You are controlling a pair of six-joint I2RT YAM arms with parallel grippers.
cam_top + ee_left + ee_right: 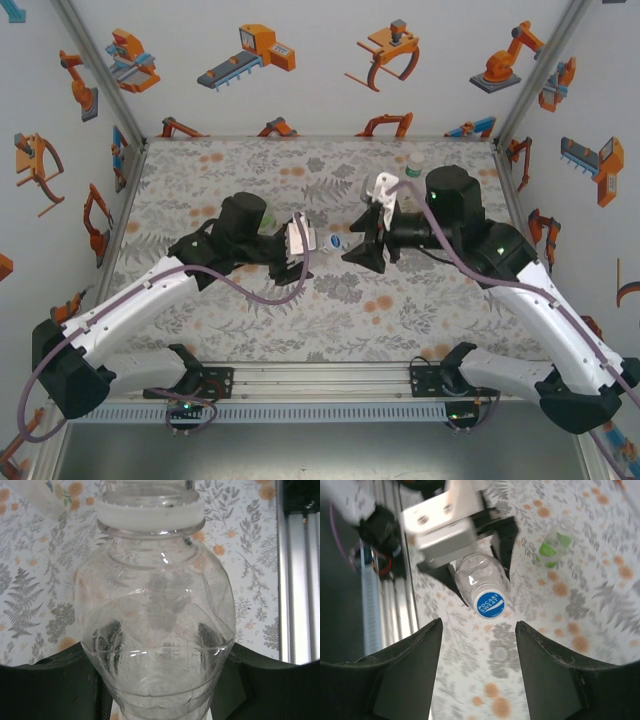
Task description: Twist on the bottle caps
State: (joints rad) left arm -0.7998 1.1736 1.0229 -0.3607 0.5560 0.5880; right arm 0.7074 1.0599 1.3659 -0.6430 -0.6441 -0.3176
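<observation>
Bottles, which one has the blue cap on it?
The clear bottle held sideways in the left claw; the blue cap sits on its mouth. The green-banded bottle on the table shows no blue.

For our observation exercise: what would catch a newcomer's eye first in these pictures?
A clear plastic bottle with a round blue printed cap is held sideways in the left gripper at the centre. The open right gripper faces the cap; a green-banded clear bottle stands toward the far right.

My test booth in a robotics lab — metal frame posts (95, 62), walls (320, 100) papered with cartoon robot arms, floral-covered table (330, 320), mounting rail (320, 378).
</observation>
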